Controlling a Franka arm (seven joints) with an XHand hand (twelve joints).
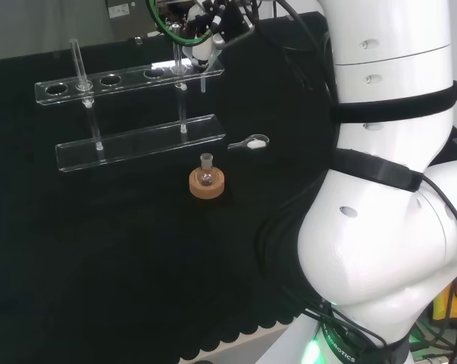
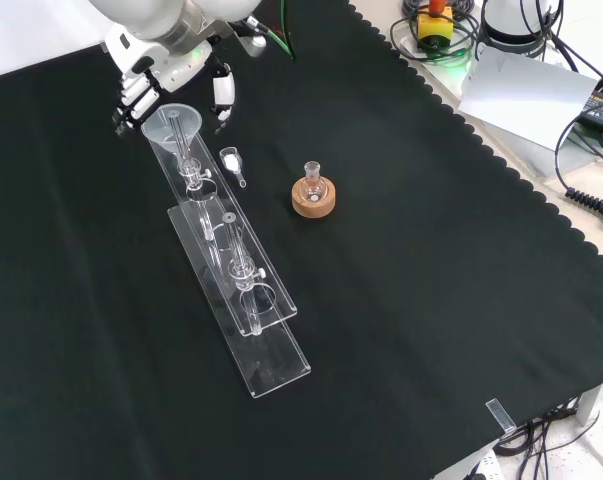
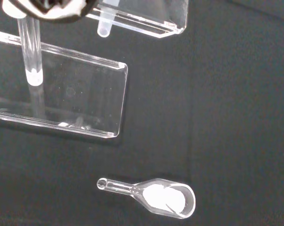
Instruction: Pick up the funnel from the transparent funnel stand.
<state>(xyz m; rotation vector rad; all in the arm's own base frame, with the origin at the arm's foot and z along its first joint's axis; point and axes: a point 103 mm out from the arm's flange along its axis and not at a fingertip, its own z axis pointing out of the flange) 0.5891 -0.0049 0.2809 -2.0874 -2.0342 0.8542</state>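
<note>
Small flask [image 2: 313, 176] upright in cork ring [image 2: 313, 199], nearer than the funnel stand [image 2: 243, 300], clear of the work. Glass scoop [image 2: 232, 160] flat on cloth, just beside the stand's far end. Funnel [image 2: 169, 124] seated in that end's top hole, stem hanging through, kept upright. Beyond and over it, hand [image 2: 141, 85] with fingers spread around the rim, nothing grasped yet, placed for a lift straight up.

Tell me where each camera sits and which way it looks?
Head view: behind and above the arm's base, facing the funnel stand; big white arm links show.
Front view: off to the side, looking down at the hand by the funnel.
Wrist view: at the wrist, facing the cloth and a scoop.
Head and front views share the flask on its cork ring.
</note>
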